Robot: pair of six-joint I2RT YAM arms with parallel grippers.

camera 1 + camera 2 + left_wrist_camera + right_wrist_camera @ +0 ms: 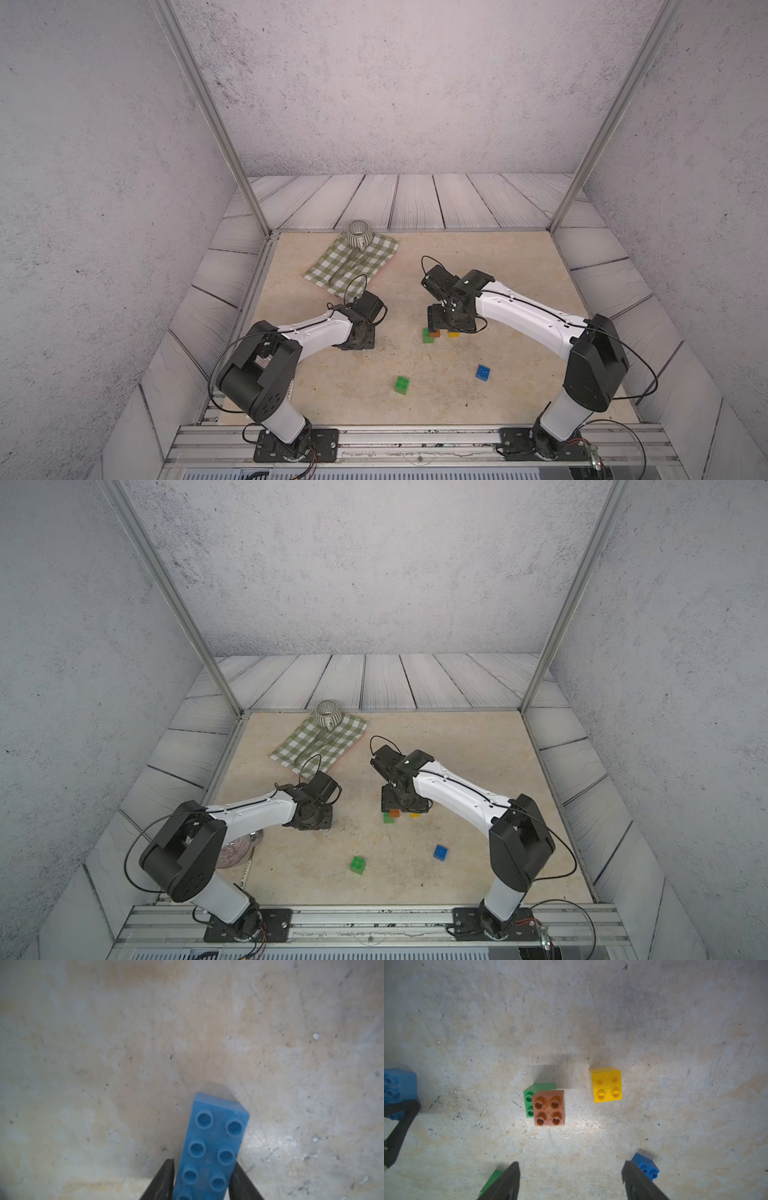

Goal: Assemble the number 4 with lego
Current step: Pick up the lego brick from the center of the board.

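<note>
Pale, scratched stone made the tabletop (415, 266) under both of your arms, with grey walls all round. Your left pincer (204, 1162) was low at the table. Its two black fingers (164, 1184) pressed in on the long sides of the long light blue brick (212, 1147), pinching it. Most of that brick stuck out past the fingertips, studs up. Your right pincer (571, 1164) hung over the table with its fingers spread wide and nothing between them. Out in front of those spread fingers sat the orange-brown brick (549, 1107), resting partly on top of a green brick (529, 1095). The yellow brick (607, 1084) stood near them but not touching. The dark blue brick (646, 1166) showed at the outer side of one finger, and the other green brick (491, 1180) peeked out from behind the other finger. Both lay on the table, apart from the rest. In a top view the checked cloth (353, 262) and the striped cup (359, 235) lay beyond your left pincer.
</note>
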